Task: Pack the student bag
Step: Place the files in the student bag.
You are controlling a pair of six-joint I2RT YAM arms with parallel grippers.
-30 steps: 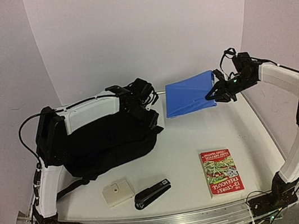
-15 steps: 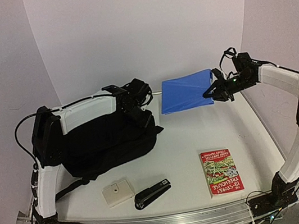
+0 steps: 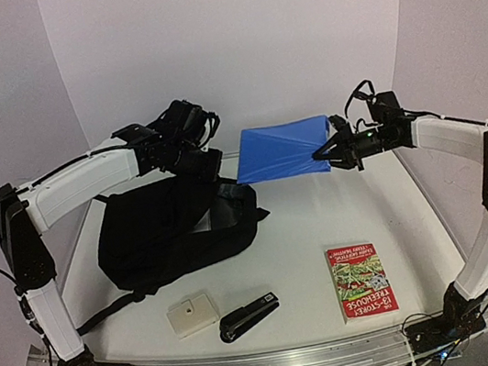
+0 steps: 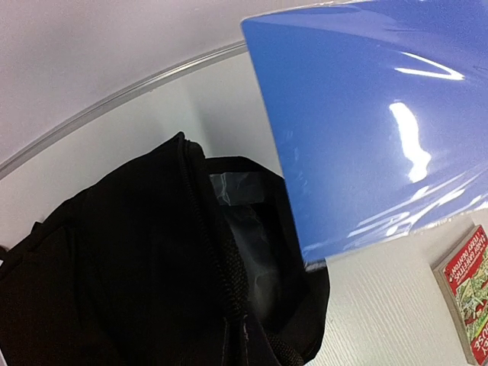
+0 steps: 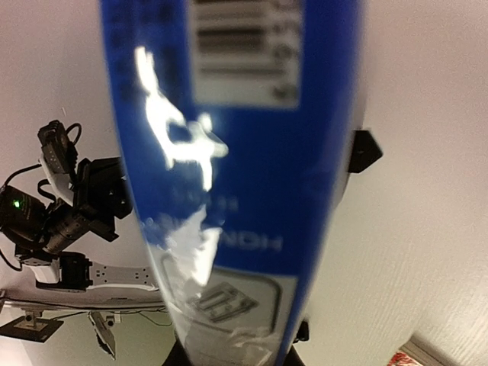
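Both arms raised over the worktop, end effectors facing each other near the back

The left arm (image 3: 72, 180) rises from its base, bends sharply at the elbow near the left edge and stretches right, its end effector (image 3: 202, 164) pinched tight on an edge of the student bag (image 3: 160, 238). The right arm (image 3: 459, 132) climbs along the right side, folds at its elbow and reaches left, roughly level; its end effector (image 3: 325, 152) clamps a corner of a blue pack (image 3: 276, 152), jaws nearly together. The two end effectors are near each other, not touching.
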